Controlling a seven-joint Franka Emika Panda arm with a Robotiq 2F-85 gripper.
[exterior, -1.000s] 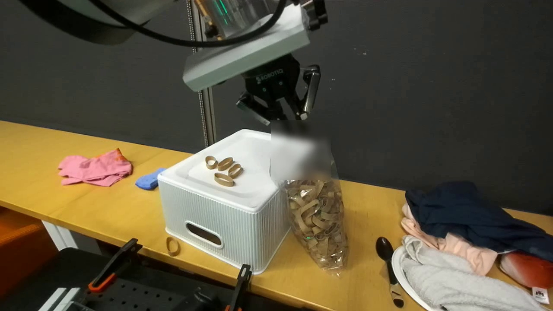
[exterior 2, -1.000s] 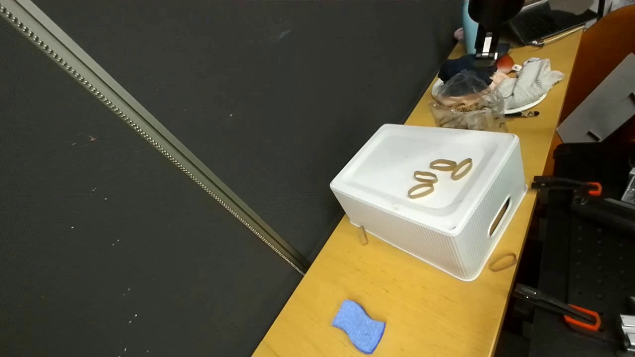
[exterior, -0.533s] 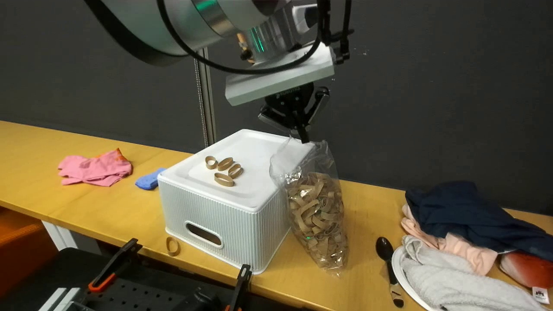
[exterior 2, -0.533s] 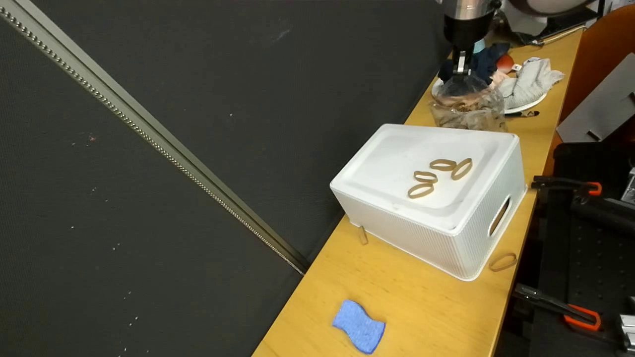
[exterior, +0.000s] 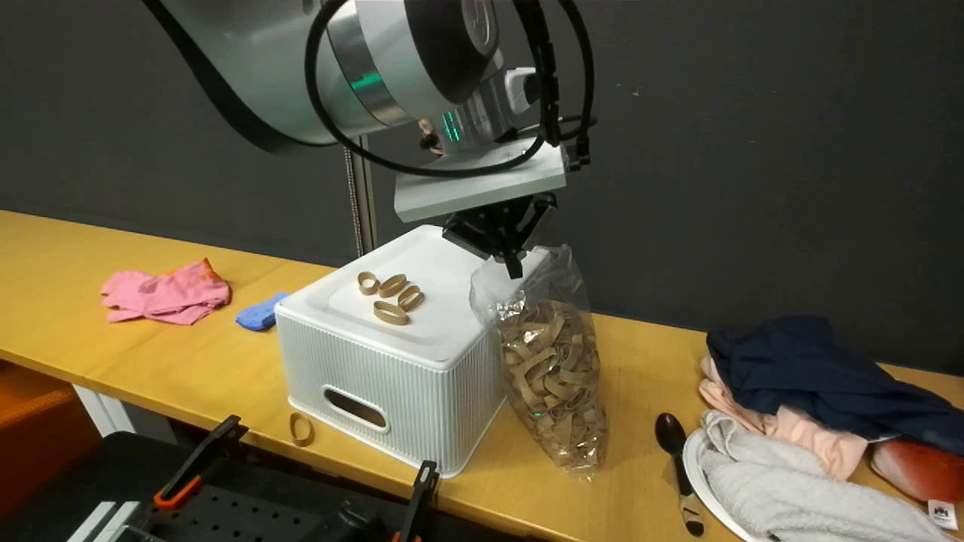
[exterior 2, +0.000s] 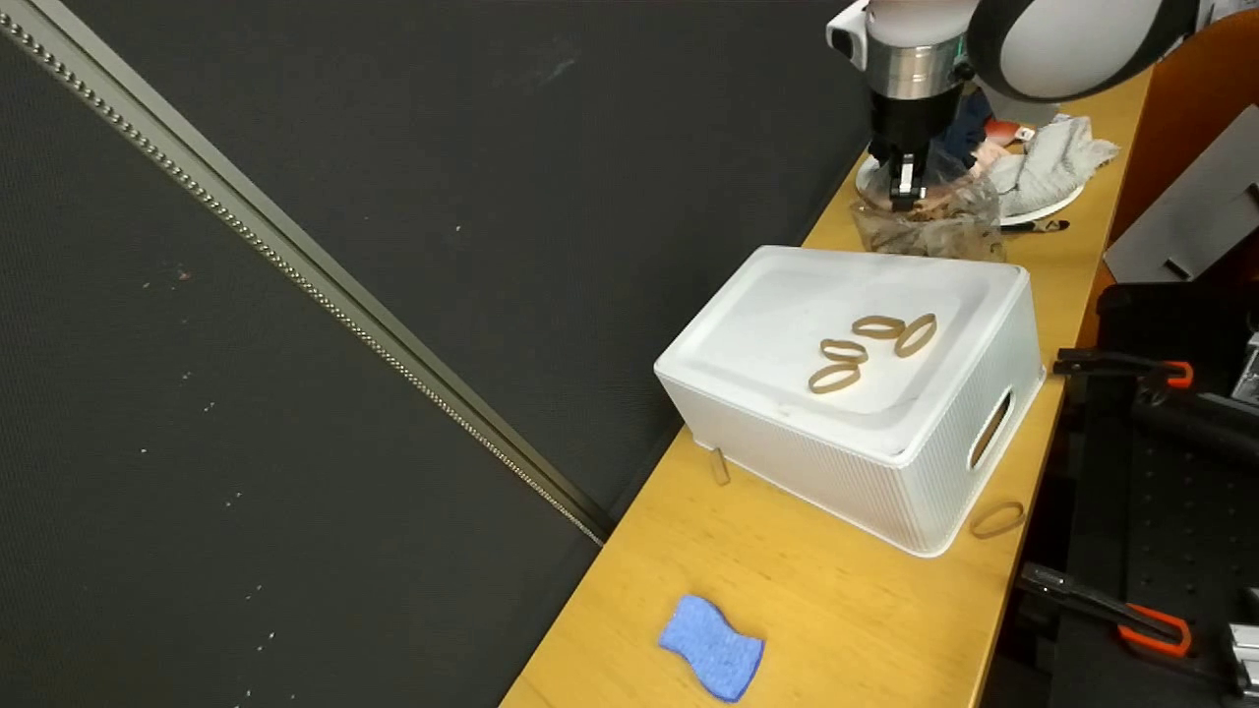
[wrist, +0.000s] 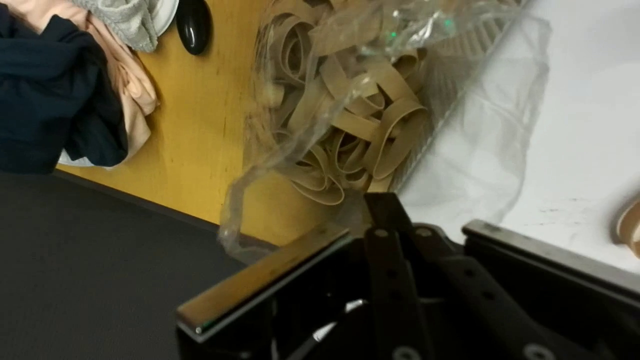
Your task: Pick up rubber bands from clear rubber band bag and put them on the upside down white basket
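Closed, empty fingers (wrist: pixel 383 209) are nearing the bag (exterior: pixel 561 286) at right; four bands (exterior: pixel 393 319) are topping the basket (exterior: pixel 392 365), many remaining bagged.

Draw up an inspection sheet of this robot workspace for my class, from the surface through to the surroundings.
Surface: yellow wooden table, faint grain visible.
Job's things: white basket, upside down, with four rubber bands on top; clear bag beside it, holding many more.
Strays: two loose bands on the table near the basket, in an exterior view.
Clutter: pink cloth, blue sponge, black spoon, dark blue cloth, white plate with a grey towel.
Grippers: one gripper at the bag's mouth, fingers together, nothing seen between them; whether the tips are inside cannot be told.
Cables: black cable looping alongside the arm.
Surroundings: dark wall along the table; two clamps at the table's edge.
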